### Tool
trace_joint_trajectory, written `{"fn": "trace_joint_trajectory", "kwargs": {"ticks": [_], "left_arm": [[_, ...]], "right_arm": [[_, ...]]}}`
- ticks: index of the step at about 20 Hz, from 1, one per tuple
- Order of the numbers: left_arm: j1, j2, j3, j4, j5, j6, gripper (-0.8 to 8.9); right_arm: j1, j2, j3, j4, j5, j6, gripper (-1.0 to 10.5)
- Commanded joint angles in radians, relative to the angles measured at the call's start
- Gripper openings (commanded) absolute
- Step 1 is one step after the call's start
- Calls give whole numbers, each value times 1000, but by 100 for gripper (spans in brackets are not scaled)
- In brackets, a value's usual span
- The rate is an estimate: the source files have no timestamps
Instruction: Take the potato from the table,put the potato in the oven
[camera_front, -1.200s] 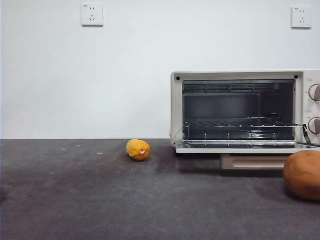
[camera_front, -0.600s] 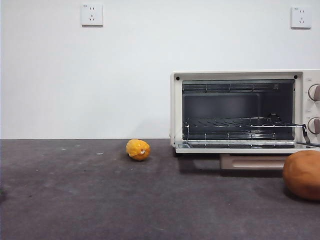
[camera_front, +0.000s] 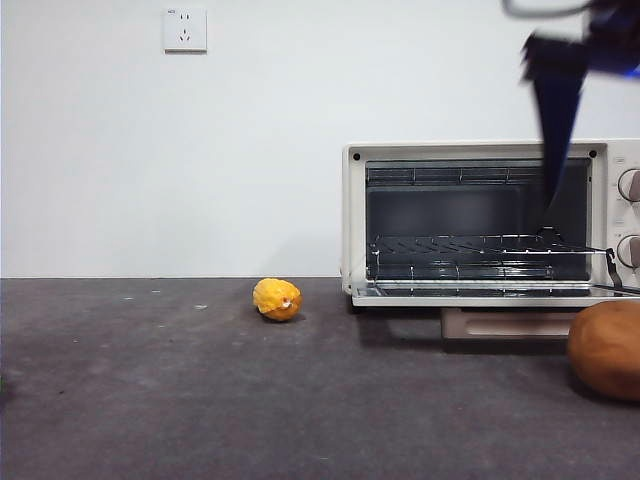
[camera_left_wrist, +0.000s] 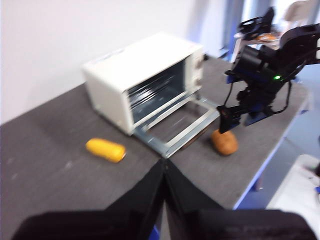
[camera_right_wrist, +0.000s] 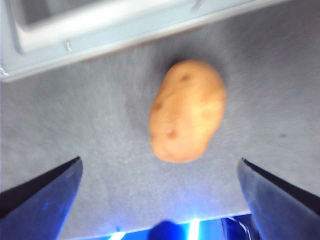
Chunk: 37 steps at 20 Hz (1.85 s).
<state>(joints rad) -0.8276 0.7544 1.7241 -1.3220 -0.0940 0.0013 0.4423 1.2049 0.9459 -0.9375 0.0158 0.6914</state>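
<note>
The right tool (camera_right_wrist: 160, 165) hangs above the potato (camera_right_wrist: 188, 110) with its jaws spread wide — one on either side of the potato and both clear of it, with bare table (camera_right_wrist: 90, 125) showing in the gaps. In the front view this tool (camera_front: 560, 110) shows as a dark, blurred shape at the top right corner, in front of the oven (camera_front: 480, 150) and well above the potato (camera_front: 606, 350). The potato lies on the table (camera_front: 200, 400) just in front of the oven's lowered door (camera_right_wrist: 125, 25), close to the table's near right edge, apart from the door. The oven stands open, its wire rack (camera_front: 470, 245) bare. The left tool (camera_left_wrist: 164, 200) is held back and high over the table's other side, its jaws closed together on nothing. A small yellow fruit (camera_front: 276, 299) lies left of the oven, well apart from the potato — open table all around it
</note>
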Motion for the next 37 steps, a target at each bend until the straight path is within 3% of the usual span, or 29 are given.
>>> {"fn": "trace_joint_trajectory", "kwargs": {"ticks": [1,7,18,21,26,29,33,37], "left_arm": [[-1,-64,-74,5,-34,-53,-8],[-1,-146,-132,4,-37,-97,-8],[-1,-146,-132,4,-37,-91,-8],[-1,-146,-132,4,-37,-88,-8],[-1,-146,-132,4,-37,-79,-8],[-1,-146,-132,4,-38,-79,-8],[-1,-146,-132,5,-38,-77,-8],[-1,-146,-132,5,-39,-77,-8]], "right_arm": [[24,66,-10,33,44,45,608],[29,212,-10,69,160,100,608],[27,337,-10,135,160,120,588],[20,348,-10,147,158,120,431],[13,400,-10,121,113,117,415],[15,406,-10,111,111,118,134],[16,375,-2,69,114,113,127],[29,292,34,0,107,46,127]]}}
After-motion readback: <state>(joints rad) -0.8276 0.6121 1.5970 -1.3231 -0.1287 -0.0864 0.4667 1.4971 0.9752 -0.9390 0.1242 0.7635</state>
